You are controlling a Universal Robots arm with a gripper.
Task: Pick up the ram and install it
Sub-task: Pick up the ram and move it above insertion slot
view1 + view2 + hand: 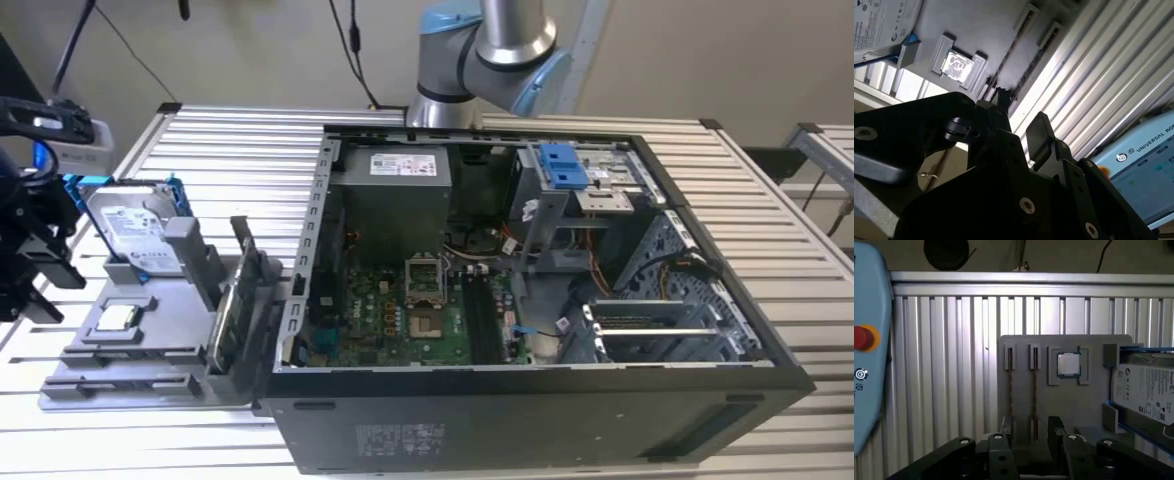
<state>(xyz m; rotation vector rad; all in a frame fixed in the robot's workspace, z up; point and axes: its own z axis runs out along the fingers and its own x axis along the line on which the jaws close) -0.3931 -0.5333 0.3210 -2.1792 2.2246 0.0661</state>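
None of the task shows as done. The ram [1034, 385] stands on edge in a slot of the grey holder [1089, 410]. Since the gripper lines up with it, it is judged to be the board nearer the processor chip [1069, 364]. A second thin board [1010, 380] stands in the next slot, on the side away from the chip. The gripper [1030, 426] hangs near the holder with its fingers [1055, 429] spread apart and nothing between them, and they touch neither board. In the second wrist view the gripper [1021, 107] shows the same wide gap. Lifting the ram out, carrying it to the computer case [534, 420] and seating it on the motherboard [387, 320] are all left to do. Beyond the chip, the hard drive [1144, 390] rests at the holder's edge.

Both boards are seen edge-on in the first wrist view, so chips and label are hidden, and telling the ram from its neighbour stays a judgement. The gripper's body covers the near end of the slot farther from the chip. In the exterior view the gripper [34, 285] is cut off at the exterior view's left edge, so its height above the table [174, 140] cannot be read. The motherboard's memory slots are too small to tell whether they are free.
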